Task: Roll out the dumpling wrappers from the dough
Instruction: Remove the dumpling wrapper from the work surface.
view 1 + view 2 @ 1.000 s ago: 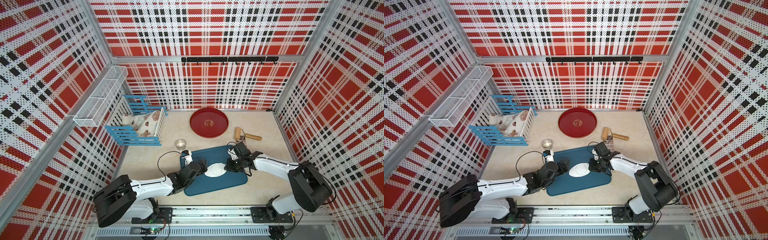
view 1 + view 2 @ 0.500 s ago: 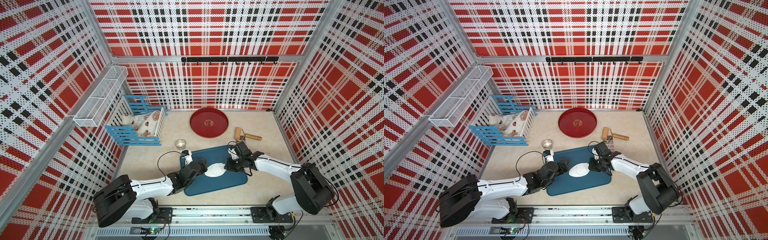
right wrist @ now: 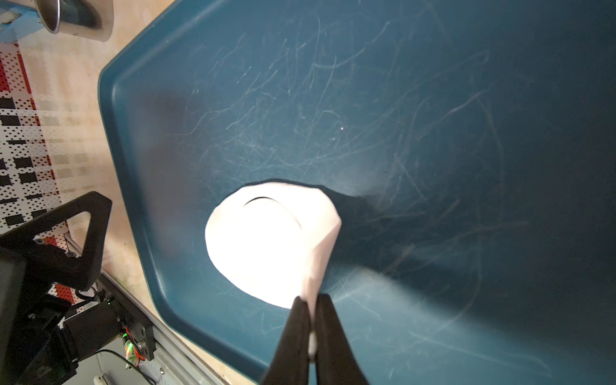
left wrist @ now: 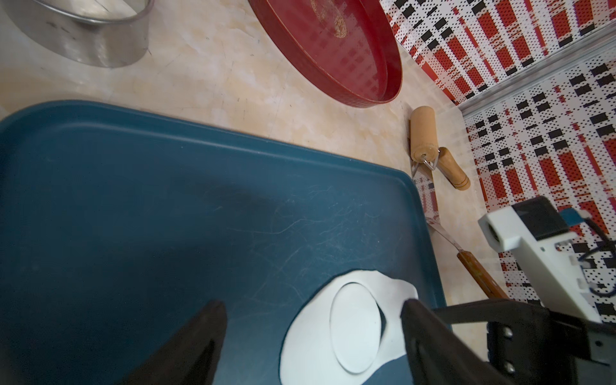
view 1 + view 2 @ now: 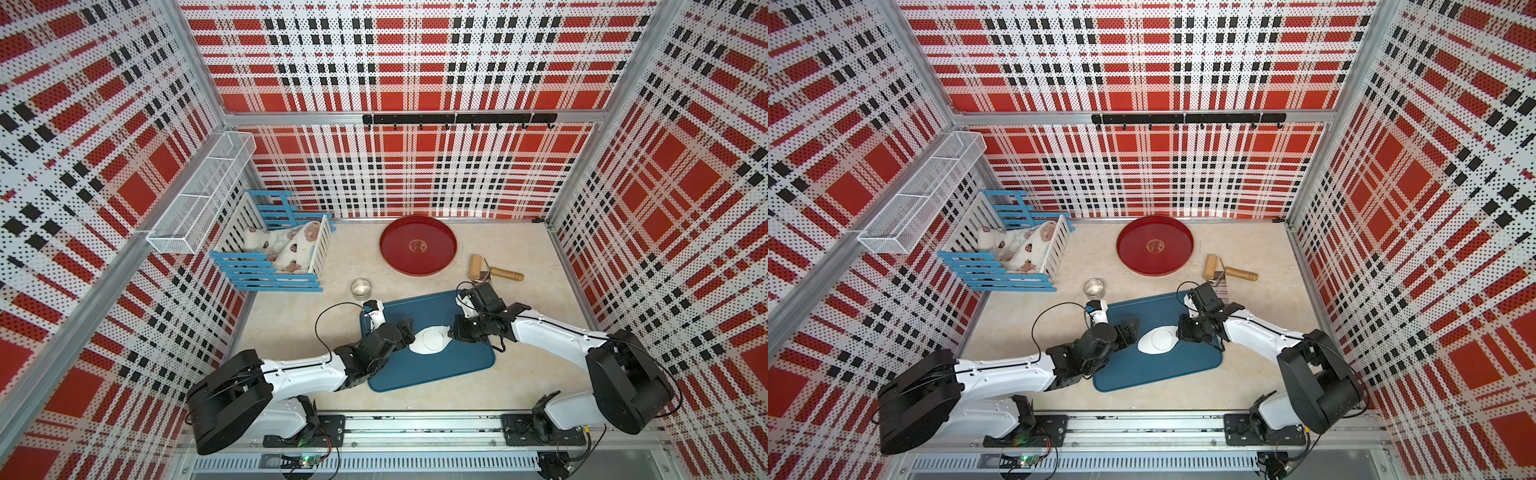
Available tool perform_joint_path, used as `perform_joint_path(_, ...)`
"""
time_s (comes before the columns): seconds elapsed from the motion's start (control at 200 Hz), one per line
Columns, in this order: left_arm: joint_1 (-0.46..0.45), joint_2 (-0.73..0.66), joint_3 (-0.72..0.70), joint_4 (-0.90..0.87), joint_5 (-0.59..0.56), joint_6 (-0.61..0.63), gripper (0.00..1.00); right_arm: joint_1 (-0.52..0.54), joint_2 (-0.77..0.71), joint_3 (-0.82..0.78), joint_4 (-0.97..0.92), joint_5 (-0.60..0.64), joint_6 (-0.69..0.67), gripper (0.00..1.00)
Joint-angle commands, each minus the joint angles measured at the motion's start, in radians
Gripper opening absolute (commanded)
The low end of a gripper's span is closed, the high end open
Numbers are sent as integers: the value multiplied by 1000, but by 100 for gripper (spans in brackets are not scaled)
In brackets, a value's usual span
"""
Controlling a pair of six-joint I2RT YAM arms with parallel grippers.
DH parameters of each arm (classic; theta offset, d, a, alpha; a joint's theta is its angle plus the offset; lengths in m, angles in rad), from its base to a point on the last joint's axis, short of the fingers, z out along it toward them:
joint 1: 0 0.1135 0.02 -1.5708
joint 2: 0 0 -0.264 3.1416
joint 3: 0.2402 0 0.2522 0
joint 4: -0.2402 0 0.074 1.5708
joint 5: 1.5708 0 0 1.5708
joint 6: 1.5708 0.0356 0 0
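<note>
Right wrist view, right gripper (image 3: 308,301) pinching the lifted edge of the dough (image 3: 325,246) (round dumpling wrapper (image 3: 266,240) cut inside), left gripper (image 4: 311,305) wide open alongside.

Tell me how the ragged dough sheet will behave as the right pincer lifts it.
Probably floppy: the dough drapes in a fold from the shut right pincer. Likely thin and light, so it may stretch or tear around the cut. The round wrapper may stay on the tray, since a gap shows along its edge.
</note>
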Motion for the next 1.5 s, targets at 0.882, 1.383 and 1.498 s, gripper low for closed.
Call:
perform_joint_path(0.882, 2, -6, -14, 19, -9, -6, 87, 63, -39, 85, -20, -2, -20, 9)
perform_joint_path(1.383, 2, -10, -22, 22, -12, -7, 87, 101, -36, 96, -20, -4, -7, 9)
perform_joint_path(1.498, 2, -11, -23, 23, -12, -9, 87, 109, -35, 97, -17, -4, -1, 9)
